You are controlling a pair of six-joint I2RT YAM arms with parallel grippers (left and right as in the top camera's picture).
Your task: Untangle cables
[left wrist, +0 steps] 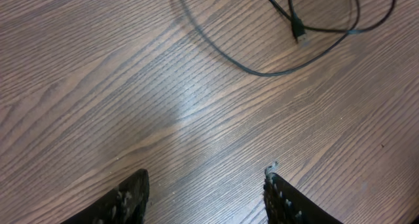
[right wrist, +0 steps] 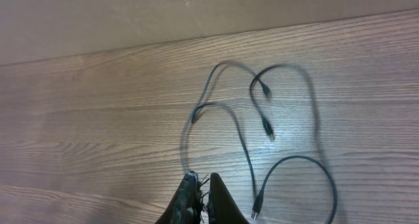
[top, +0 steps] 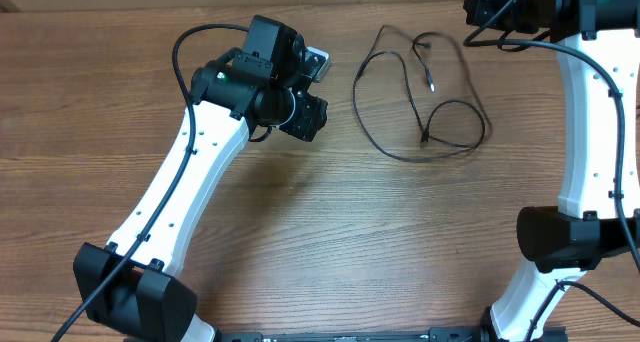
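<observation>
table [top: 330,232]: wood-grain top, recorded smooth, semi-matt, soft sheen | cables [top: 400,154]: black sheath, noted smooth, faintly glossy | arm shells [top: 185,182]: white plastic, glossy | left gripper [left wrist: 204,191] pads [left wrist: 291,201]: black, rough, studded

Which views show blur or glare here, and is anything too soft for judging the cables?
Overhead: mostly sharp and evenly lit, the cables partly smeared near the right gripper. Left wrist: a pale glare streak on the table, cable near the top edge still clear. Right wrist: cables smeared, likely motion blur, worst on the right-hand loop, though the strands remain traceable.
</observation>
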